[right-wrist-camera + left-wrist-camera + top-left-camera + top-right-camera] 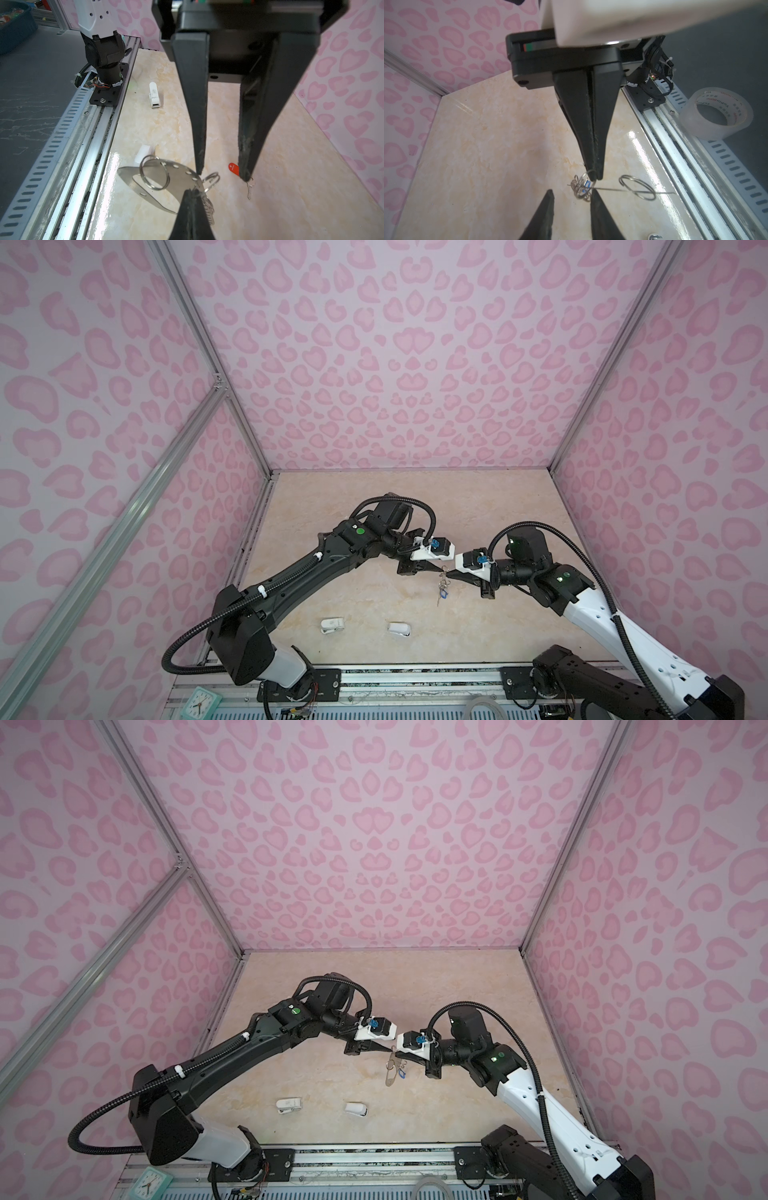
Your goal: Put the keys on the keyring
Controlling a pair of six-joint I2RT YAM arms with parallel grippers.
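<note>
The two arms meet above the middle of the worktop (498, 506), their tips almost nose to nose. The right gripper (594, 178) is closed tight, pinching the keyring (180, 185) at the end of its straight edge, where the small wire rings sit. The flat grey plate hangs clear of the worktop and throws a shadow on it; in both top views it dangles from the closed tips toward the front edge. A large split ring (154, 188) is threaded through the plate. The blue-tagged key (444, 594) hangs among the wire rings just below the pinched end.

The left gripper (222, 175) has its fingers spread apart and is not clamped on anything. One fingertip stands just beside the ring end of the keyring. In the right wrist view the other overlaps the red-tagged key (233, 168), whose red tag and silver blade show on either side of that tip; the key lies on the worktop far below the tip.

Two white plastic pieces (332, 624) lie near the front edge of the worktop, apart from each other and well apart from both grippers
</note>
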